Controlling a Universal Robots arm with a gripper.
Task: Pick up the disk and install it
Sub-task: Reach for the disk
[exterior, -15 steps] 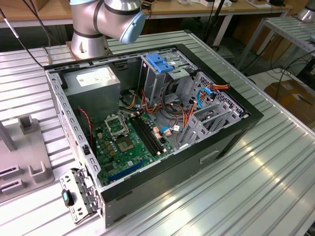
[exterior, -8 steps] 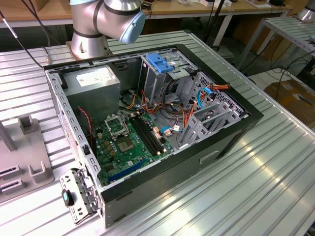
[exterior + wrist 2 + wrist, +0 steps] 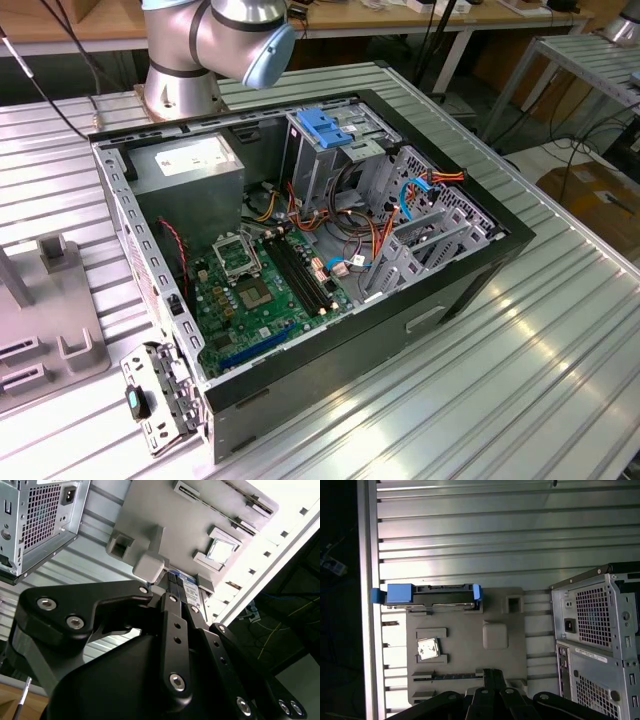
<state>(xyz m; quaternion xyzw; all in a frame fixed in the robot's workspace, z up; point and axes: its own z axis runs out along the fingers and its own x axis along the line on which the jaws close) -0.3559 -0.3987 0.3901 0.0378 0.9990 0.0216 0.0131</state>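
Observation:
The disk (image 3: 427, 596) stands on its long edge at the far end of a grey fixture plate (image 3: 465, 640), with its blue carrier frame showing at both ends. My gripper (image 3: 491, 672) hovers high over the plate's middle, near the disk. Its black fingers (image 3: 172, 597) lie close together with nothing clearly between them. Beside the fingertips in the second wrist view is the disk's labelled side.
The open computer case (image 3: 300, 250) lies on the ribbed aluminium table (image 3: 520, 340). It holds a grey power supply (image 3: 190, 165), a green board and a metal drive cage topped by a light-blue bracket (image 3: 330, 128). The case's rear (image 3: 600, 630) stands next to the plate. The arm's base (image 3: 180, 80) is behind the case.

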